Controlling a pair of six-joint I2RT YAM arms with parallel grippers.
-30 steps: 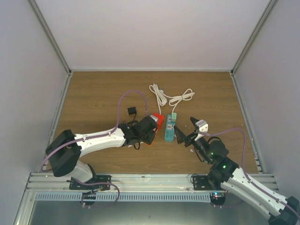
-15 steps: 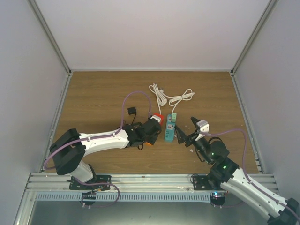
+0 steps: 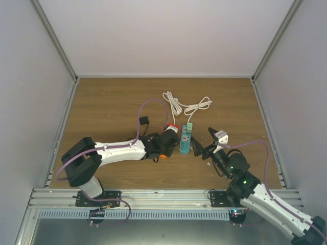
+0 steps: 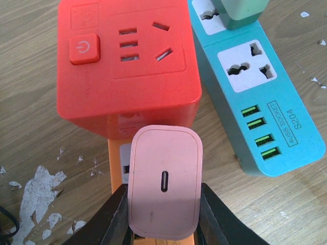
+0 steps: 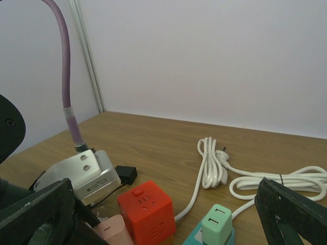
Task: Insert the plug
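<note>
My left gripper (image 4: pixel 163 217) is shut on a pink charger plug (image 4: pixel 164 181), its USB-C port facing the camera. The plug sits just in front of a red cube socket (image 4: pixel 127 56), over an orange piece (image 4: pixel 116 158) under the cube. A teal power strip (image 4: pixel 255 97) lies right of the cube with a green adapter (image 4: pixel 240 10) in its far socket. From above, the left gripper (image 3: pixel 166 143) is against the cube (image 3: pixel 172 127), beside the strip (image 3: pixel 185 140). My right gripper (image 3: pixel 203 140) is open and empty, just right of the strip. The right wrist view shows the cube (image 5: pixel 147 209) and pink plug (image 5: pixel 110 230).
A coiled white cable (image 3: pixel 184 106) runs from the strip's far end toward the back. A small black adapter (image 3: pixel 144 121) with a thin cord lies left of the cube. White walls with metal rails enclose the wooden table (image 3: pixel 102 102) on three sides.
My left arm has moved right with the pink plug, closing on the red cube and the teal strip. The right arm has not moved.
</note>
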